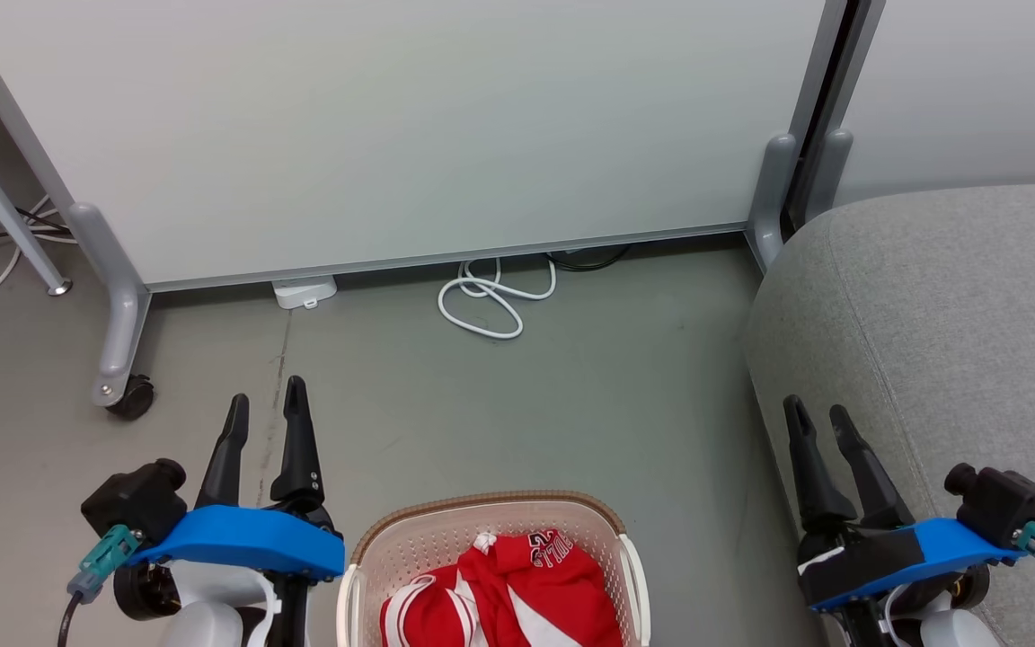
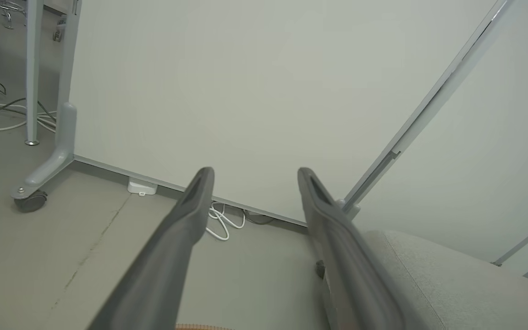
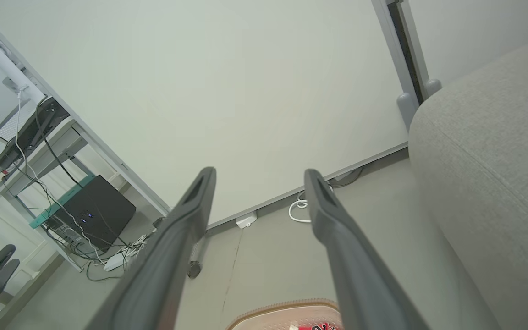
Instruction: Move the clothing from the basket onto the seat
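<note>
The red clothing [image 1: 504, 593] with white stripes and white lettering lies bunched in the cream basket [image 1: 410, 530] at the bottom centre of the head view; a strip of it [image 3: 312, 326] and the basket's brown rim [image 3: 282, 306] show in the right wrist view. The light-grey seat [image 1: 940, 323] fills the right side, also seen as seat [image 2: 452, 279] and seat [image 3: 493, 169]. My left gripper [image 1: 266, 400] stands open left of the basket, above the floor. My right gripper [image 1: 818, 415] stands open at the seat's left edge. Both hold nothing.
A white partition panel [image 1: 392, 126] on grey wheeled feet [image 1: 122, 359] stands ahead. A coiled white cable [image 1: 490, 296] and a small white box [image 1: 305, 292] lie at its base. A desk with a black box and cables [image 3: 85, 215] stands to the left.
</note>
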You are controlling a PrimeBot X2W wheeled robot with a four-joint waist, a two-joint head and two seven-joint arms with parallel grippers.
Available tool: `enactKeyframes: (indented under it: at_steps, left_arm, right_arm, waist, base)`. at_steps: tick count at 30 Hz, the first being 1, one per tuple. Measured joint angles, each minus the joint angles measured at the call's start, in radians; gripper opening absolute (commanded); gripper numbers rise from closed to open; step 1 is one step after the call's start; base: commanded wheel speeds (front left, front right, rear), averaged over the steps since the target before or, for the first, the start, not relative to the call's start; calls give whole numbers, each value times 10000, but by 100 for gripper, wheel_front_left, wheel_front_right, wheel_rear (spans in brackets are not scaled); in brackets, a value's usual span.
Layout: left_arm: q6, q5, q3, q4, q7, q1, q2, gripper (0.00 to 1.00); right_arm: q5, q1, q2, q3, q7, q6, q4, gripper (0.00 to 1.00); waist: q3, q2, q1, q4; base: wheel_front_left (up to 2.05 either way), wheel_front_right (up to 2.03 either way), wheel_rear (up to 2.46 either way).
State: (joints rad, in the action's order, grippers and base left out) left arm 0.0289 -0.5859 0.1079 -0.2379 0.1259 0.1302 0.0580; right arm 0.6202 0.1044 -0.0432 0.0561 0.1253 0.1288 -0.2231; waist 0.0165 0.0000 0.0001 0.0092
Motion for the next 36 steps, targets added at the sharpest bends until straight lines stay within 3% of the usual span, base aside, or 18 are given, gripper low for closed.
enactKeyframes:
  at_steps: [36]
  left_arm:
    - [-105, 3384, 711, -40, 846, 374, 81, 100]
  right_arm:
    - [-3538, 311, -25, 575, 863, 4, 96, 100]
  waist:
    - [177, 0, -1, 102]
  base:
    - [0, 0, 0]
